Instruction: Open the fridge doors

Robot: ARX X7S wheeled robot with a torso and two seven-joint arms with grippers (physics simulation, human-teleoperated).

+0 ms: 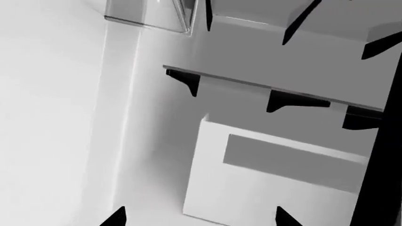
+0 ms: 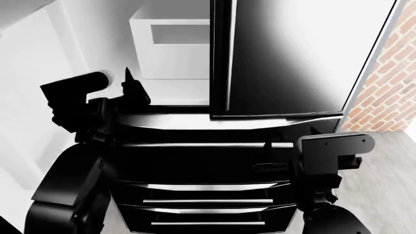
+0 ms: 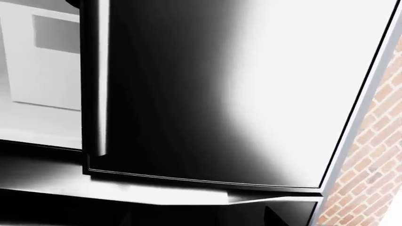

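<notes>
Left fridge door: swung wide open, its white inner face seen left of the fridge's white interior.
Fridge interior: exposed, with a white bin at the back; the left wrist view shows a shelf on black brackets above that bin.
Right fridge door: glossy black, shut, filling the space right of the interior; its slim silver handle runs down the edge nearest the opening.
Left hand: raised at the lower left edge of the open interior, fingertips apart, holding nothing.
Right hand: just below the shut door, holding nothing.
Drawers: shut, below the doors.
Progress: roughly half done; one door open, the right door left to pull by its handle.
</notes>
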